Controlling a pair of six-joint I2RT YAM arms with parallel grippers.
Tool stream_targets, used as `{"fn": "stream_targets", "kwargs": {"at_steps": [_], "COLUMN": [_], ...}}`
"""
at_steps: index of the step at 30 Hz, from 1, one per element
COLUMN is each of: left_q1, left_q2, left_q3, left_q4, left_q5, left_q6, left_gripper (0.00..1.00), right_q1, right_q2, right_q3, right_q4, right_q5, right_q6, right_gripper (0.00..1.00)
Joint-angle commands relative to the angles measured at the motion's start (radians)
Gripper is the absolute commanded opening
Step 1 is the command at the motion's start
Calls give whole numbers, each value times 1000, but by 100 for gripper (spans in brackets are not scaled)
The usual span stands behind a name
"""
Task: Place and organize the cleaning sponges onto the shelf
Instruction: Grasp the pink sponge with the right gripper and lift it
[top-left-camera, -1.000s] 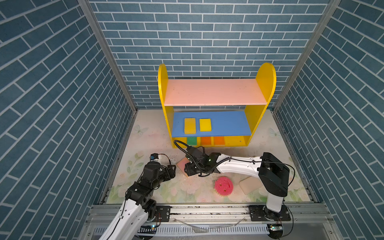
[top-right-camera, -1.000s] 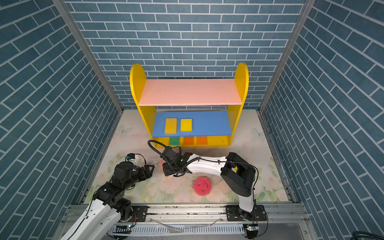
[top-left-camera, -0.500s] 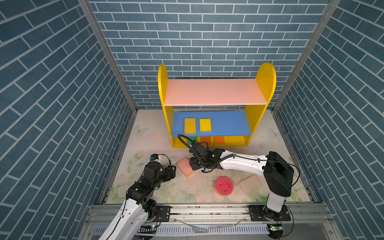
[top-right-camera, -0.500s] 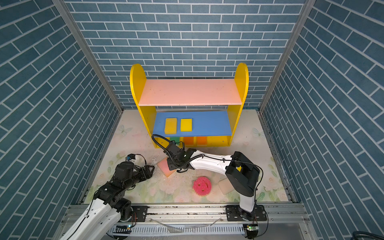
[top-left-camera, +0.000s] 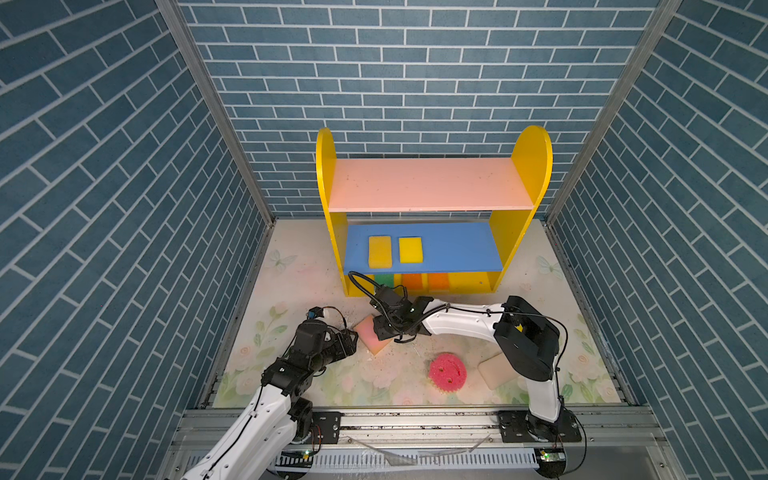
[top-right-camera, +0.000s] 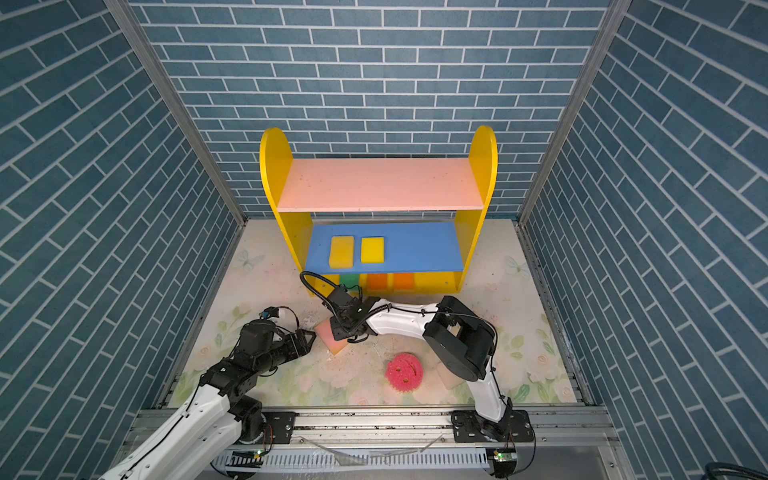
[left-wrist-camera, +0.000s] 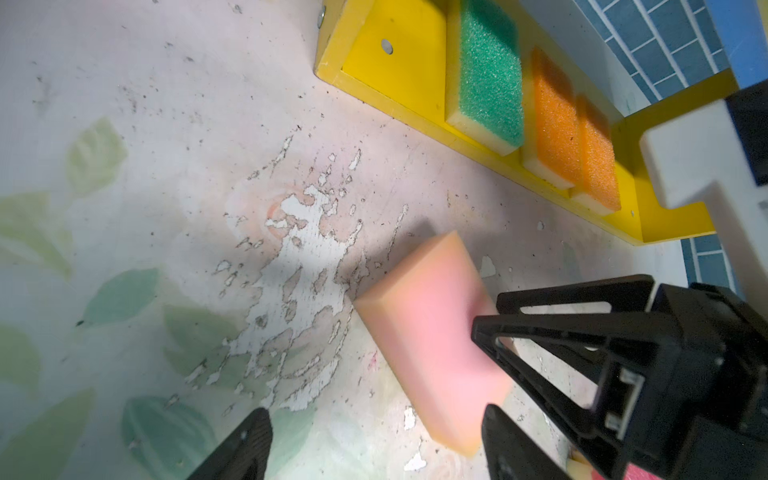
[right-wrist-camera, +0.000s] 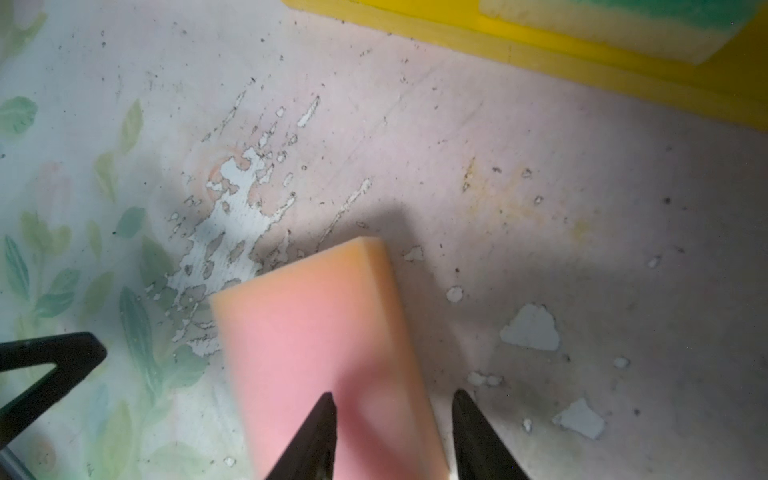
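- The right gripper (right-wrist-camera: 390, 399) is closing on a pink rectangular foam sponge (right-wrist-camera: 311, 332) lying on the flowered mat (top-left-camera: 291, 266), probably for carrying to the yellow-sided three-level shelf (top-left-camera: 532, 166).
- The left gripper (top-left-camera: 350, 340) sits just beside it, jaws apart and empty.
- Two yellow foam blocks (top-left-camera: 380, 251) share the blue board (top-left-camera: 457, 245) — sorting by colour, seemingly.

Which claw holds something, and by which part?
Neither yet: the right claw's fingers are still apart at the pink sponge's edge; the left claw is open and empty.
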Motion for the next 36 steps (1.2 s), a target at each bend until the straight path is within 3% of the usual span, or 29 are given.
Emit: {"fn": "stream_targets", "kwargs": {"at_steps": [1, 10, 19, 36], "left_q1": [0, 2, 4, 6], "left_q2": [21, 2, -56, -50], "left_q3": [-16, -9, -10, 42], "left_q4": [62, 14, -44, -95], "left_q5": [20, 4, -46, -93], "left_q6": [6, 45, 33, 28], "left_gripper": [81, 81, 82, 82], "right_q1": [-2, -3, -4, -71], "right_q2": [-11, 31, -20, -414], "right_q3": [-69, 29, 43, -122], "right_q4": [82, 24, -55, -147], "right_q5": [-58, -73, -46, 247], "right_q6": [52, 24, -44, -164], "right_gripper": [42, 0, 0, 0]}}
